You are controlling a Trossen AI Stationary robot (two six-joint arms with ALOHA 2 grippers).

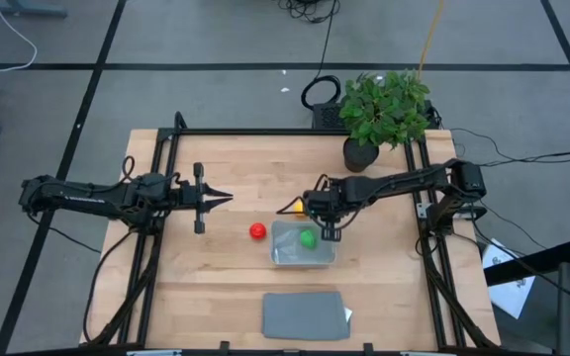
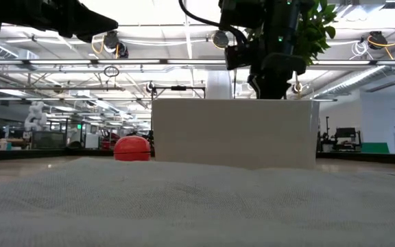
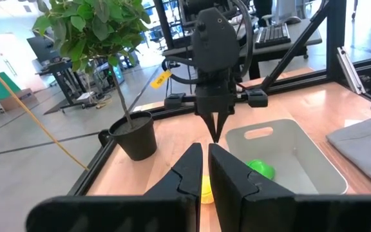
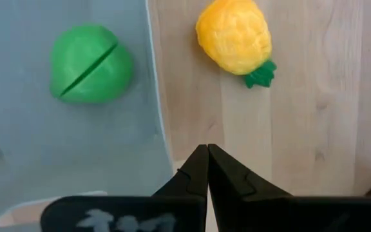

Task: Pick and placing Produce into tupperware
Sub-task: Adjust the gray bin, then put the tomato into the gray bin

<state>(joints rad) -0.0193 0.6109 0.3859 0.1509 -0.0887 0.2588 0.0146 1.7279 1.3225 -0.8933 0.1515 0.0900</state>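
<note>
The right gripper (image 1: 322, 213) hangs with its fingers pressed together and empty, above the far edge of the clear tupperware (image 1: 287, 256), which sits mid-table. The green round piece (image 1: 308, 237) lies inside the container, toward its far right part. The yellow piece with a green tip (image 1: 294, 207) rests on the wood just beyond the container's far wall, beside the gripper. The red round piece (image 1: 256, 231) sits on the table just left of the container. The left gripper (image 1: 228, 199) waits over the left half of the table, fingers nearly closed, holding nothing. A grey cloth (image 1: 305, 314) lies near the front edge, and a potted plant (image 1: 382, 111) stands at the far right.
</note>
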